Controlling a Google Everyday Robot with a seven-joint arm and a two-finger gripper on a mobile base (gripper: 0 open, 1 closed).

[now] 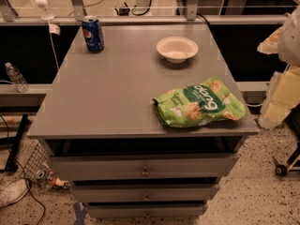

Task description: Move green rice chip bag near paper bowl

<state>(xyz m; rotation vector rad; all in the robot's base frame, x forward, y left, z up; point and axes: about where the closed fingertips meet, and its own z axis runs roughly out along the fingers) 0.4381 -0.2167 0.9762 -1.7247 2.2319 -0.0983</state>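
Observation:
The green rice chip bag [199, 102] lies flat near the front right corner of the grey cabinet top [108, 93]. It is light green with a dark band and rice cake pictures. The paper bowl [176, 48] is off-white and stands upright at the back, right of centre, about a bag's length behind the bag. My arm shows as pale shapes at the right edge. My gripper [271, 41] hangs there, beyond the cabinet's right side, roughly level with the bowl, apart from both things and holding nothing that I can see.
A blue soda can [93, 33] stands at the back left of the top. The cabinet has drawers [145, 168] below. A plastic bottle [15, 78] is on a ledge to the left, and cables and a wire basket [33, 161] are on the floor there. A rail runs behind the cabinet.

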